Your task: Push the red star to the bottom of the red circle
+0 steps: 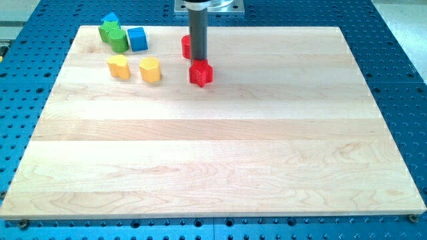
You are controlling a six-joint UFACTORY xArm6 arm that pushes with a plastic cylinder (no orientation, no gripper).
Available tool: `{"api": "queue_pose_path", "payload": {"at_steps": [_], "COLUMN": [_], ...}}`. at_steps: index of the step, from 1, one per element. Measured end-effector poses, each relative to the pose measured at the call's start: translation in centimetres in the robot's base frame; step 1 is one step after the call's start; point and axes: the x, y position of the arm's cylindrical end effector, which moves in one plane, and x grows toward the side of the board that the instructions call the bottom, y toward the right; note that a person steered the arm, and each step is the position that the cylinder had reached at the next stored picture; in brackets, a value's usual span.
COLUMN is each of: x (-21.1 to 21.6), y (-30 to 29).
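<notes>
The red star (201,73) lies on the wooden board near the view's top, a little left of centre. The red circle (186,47) is just above and left of it, partly hidden behind my rod. My tip (198,60) stands between the two, touching the star's upper edge and right beside the circle.
At the view's top left stand a green block (115,37), a blue cube (137,39) and another blue block (111,19) behind the green one. Below them are a yellow block (119,67) and a yellow hexagon (151,69). The board's top edge (267,28) is close by.
</notes>
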Motion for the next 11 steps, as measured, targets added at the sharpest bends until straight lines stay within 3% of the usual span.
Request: {"api": "queue_pose_path", "payload": {"at_steps": [1,3,4,6,7,9,11], "x": [1.7,6.7,5.4,3.2,7.7,3.6,5.9], "y": [5.1,7.9,4.7,4.4,7.1,4.0,6.3]}}
